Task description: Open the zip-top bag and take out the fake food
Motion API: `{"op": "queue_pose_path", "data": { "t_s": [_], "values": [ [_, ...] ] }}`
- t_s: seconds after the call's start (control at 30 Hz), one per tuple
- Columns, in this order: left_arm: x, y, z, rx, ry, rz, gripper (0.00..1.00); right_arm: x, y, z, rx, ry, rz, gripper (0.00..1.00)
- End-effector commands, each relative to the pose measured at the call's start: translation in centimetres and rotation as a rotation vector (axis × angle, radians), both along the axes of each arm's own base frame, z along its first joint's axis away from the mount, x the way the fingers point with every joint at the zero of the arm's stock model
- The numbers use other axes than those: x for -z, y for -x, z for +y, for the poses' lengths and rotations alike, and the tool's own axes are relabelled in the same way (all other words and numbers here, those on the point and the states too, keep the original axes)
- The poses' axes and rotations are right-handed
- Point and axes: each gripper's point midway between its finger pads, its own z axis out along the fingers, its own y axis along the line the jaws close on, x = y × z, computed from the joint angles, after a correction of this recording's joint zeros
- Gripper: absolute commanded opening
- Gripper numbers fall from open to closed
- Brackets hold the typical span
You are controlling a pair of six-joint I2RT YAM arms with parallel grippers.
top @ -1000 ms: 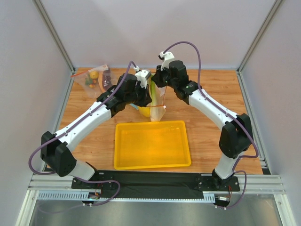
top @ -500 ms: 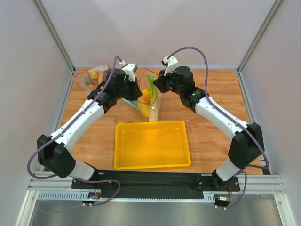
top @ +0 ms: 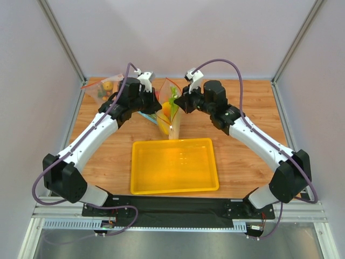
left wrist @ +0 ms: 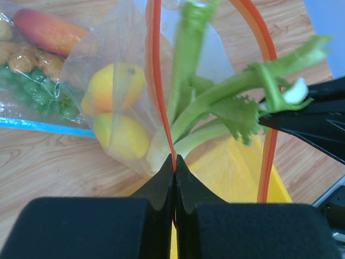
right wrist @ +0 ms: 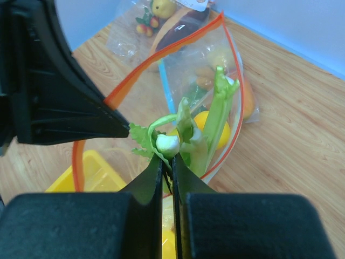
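Left jaws clamp the red rim of the zip-top bag (left wrist: 121, 54); right jaws opposite pinch the celery stalk (left wrist: 215, 102). Bag open; stalk, orange fruit (left wrist: 113, 83) and yellow fruit (left wrist: 123, 136) not yet out.

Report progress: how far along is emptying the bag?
Done: the large clear crinkly plastic bag gapes open, its red-orange zip strip parted. In hand: left fingers pinch one side; right fingers are shut on the leafy top of the pale-green celery-like plastic stalk. Left: stalk, orange oval fruit and yellow oval fruit sit inside.
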Motion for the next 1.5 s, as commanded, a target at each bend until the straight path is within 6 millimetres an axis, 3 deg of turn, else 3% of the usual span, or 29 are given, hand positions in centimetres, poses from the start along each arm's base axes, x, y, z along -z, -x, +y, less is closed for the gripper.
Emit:
{"op": "queue_pose_path", "data": {
  "t_s": [0.0,0.33,0.87,1.13,1.47],
  "values": [
    [-0.7,-0.4,-0.8,0.031,0.046,-0.001,0.00,-4.2,2.0,0.2,-0.071,-0.068,-0.087,0.00],
    [0.3,-0.1,-1.8,0.075,0.053,0.033,0.00,-8.1,2.0,1.0,-0.103,-0.127,-0.146,0.00],
    [0.9,0.0,-1.8,0.066,0.014,0.033,0.00,-17.2,0.7,-1.3,0.074,-0.344,-0.322,0.00],
    [1.1,0.1,-1.9,0.066,-0.002,0.037,0.00,-22.1,1.5,-2.6,0.108,-0.452,-0.397,0.00],
    [1.7,0.3,-2.2,0.075,-0.014,0.052,0.00,-26.1,3.2,-4.2,0.121,-0.454,-0.479,0.00]
  ]
}}
